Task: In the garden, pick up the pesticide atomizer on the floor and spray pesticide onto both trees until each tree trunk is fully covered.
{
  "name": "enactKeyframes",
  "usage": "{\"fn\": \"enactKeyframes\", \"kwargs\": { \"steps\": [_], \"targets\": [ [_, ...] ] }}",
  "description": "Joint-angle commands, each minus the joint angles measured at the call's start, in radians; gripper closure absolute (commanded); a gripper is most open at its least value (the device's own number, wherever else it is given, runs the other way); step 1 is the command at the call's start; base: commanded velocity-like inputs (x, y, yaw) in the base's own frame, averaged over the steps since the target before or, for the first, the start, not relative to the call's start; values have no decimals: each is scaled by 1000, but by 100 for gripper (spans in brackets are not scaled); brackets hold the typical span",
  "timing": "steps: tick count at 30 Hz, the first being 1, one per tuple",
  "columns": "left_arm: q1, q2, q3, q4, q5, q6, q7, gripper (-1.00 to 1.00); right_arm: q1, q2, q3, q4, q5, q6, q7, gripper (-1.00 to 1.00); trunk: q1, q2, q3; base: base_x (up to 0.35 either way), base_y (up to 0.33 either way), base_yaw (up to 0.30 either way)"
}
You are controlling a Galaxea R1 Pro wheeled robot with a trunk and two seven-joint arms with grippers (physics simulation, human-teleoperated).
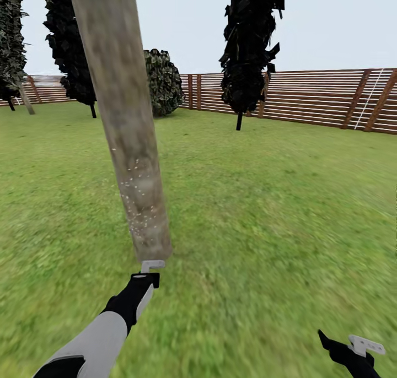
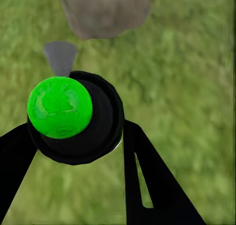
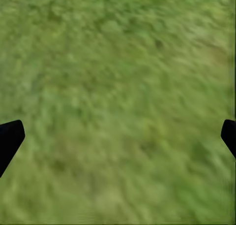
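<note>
A thick, mottled grey-brown tree trunk (image 1: 129, 146) rises straight ahead, its base (image 2: 103, 11) just beyond my left gripper (image 1: 146, 281). Whitish specks of pesticide (image 1: 139, 199) dot the trunk's lower part. My left gripper (image 2: 73, 131) is shut on the pesticide atomizer (image 2: 93, 121), a round black body with a bright green ball on it, and a grey tip (image 2: 60, 57) points toward the trunk. A second tree (image 1: 24, 98) with a pale trunk stands far off at the left. My right gripper (image 1: 353, 350) hangs low at the right, open over bare grass (image 3: 118, 107).
Two black-leaved trees (image 1: 74, 47) (image 1: 248, 42) and a round bush (image 1: 163, 83) stand toward the back. A brown slat fence (image 1: 325, 98) closes off the lawn behind them. Open grass (image 1: 275, 212) spreads right of the trunk.
</note>
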Motion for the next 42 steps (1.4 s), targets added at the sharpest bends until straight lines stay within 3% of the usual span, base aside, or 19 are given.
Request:
{"fn": "enactKeyframes", "kwargs": {
  "steps": [1,12,21,42],
  "targets": [
    [0,1,0,0,-1,0,0,100,0,0,0,1,0,0,0,-100,0,0,0,132,-266,91],
    [0,1,0,0,1,1,0,100,0,0,1,2,0,0,0,-100,0,0,0,163,-253,242],
    [0,0,0,0,1,3,0,100,0,0,1,2,0,0,0,-100,0,0,0,164,-251,72],
    [0,0,0,0,1,3,2,100,0,0,1,2,0,0,0,-100,0,0,0,103,-258,276]
  ]
}}
